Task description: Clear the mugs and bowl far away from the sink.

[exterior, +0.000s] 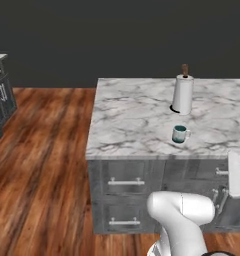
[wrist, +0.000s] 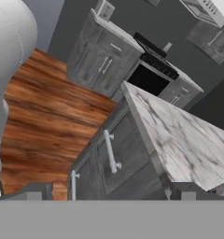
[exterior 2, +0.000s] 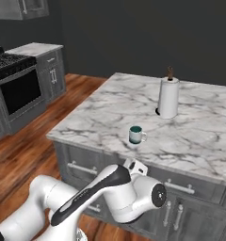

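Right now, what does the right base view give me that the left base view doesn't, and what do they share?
Right base view alone: the full black stove with oven at far left. Left base view alone: a wide stretch of wood floor left of the island. Both: the grey cabinet with a marble top at the left, the marble island counter, the pale grey mug with teal inside, standing near the front edge, the paper towel roll behind it, and the drawer fronts below.

The robot's arm (exterior 2: 105, 197) is white, smooth and round, like fat tubes joined together. A dark strip runs along one long part. One joint ends in a round black cap with a small white dot in its middle. A small white block sits above it.
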